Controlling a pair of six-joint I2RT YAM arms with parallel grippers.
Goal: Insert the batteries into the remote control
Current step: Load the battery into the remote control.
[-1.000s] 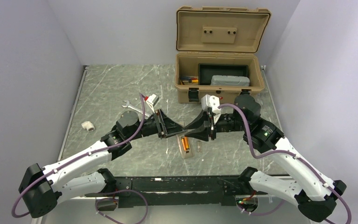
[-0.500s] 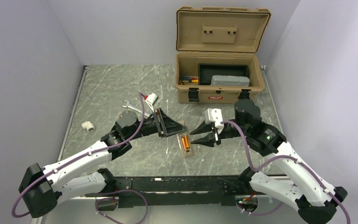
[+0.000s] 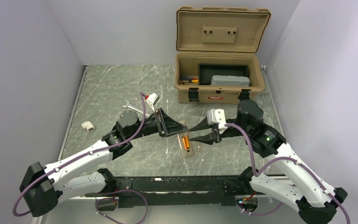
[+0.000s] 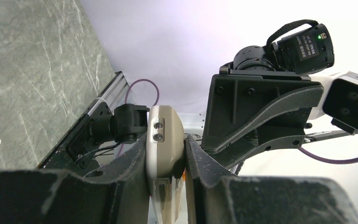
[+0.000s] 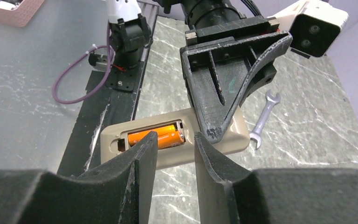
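The remote control (image 3: 186,152) is held back-up well above the table with its battery bay uncovered. Two orange batteries (image 3: 185,141) sit side by side in the bay (image 5: 156,134). My left gripper (image 3: 182,129) is shut on the remote's far end, and in the left wrist view the tan end (image 4: 164,140) is pinched between both fingers (image 4: 135,163). My right gripper (image 5: 175,136) is open and holds nothing. Its tips hover just beside the remote (image 5: 214,148), level with the batteries.
An open tan toolbox (image 3: 219,95) stands at the back right. A silver wrench (image 3: 131,106) and a small white fitting (image 3: 88,125) lie to the left. A small pale piece (image 3: 198,149) rests right of the remote. The arm bases run along the near edge.
My right gripper has drawn back to the right, off the remote, and its jaws have widened a little. The left gripper has kept its grip on the remote.
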